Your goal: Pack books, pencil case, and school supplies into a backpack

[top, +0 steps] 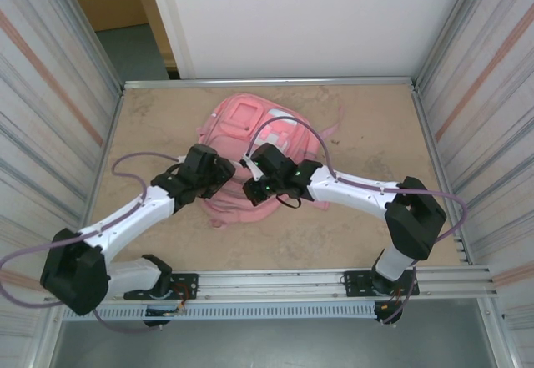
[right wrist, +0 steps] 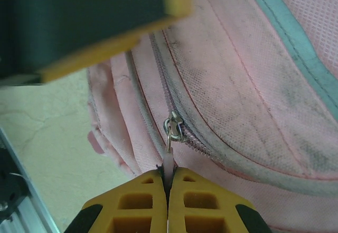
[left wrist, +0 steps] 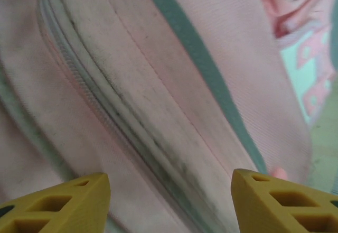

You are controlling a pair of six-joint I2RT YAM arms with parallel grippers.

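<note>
The pink backpack (top: 250,126) lies flat in the middle of the bench (top: 375,126), a little toward the far side. Both arms reach over its near end.

The right end effector (right wrist: 168,190) is fully closed, and its two yellow fingers pinch the thin pale pull tab (right wrist: 168,164) of the zip slider (right wrist: 174,127). The left end effector (left wrist: 169,190) stands about half open over the fabric beside the zip line and holds nothing. From its wrist view I cannot tell if its fingers touch the cloth or hang just above it.

The main risk, I think, is the tab. It is narrow and only its end is gripped, so a pull at an angle to the zip could draw it out of the fingers. A second risk is that the whole bag slides with the pull, because no finger pins the fabric now. Loose cloth beside the teeth could also fold into the slider and jam it. The two end effectors are very near each other, so a careless sweep may bring them into contact.

The zip follows a curved, dirty seam close to the bag's near edge. Bare bench lies to the left and right of the bag, with more on the right. The metal walls stand well apart from it.
</note>
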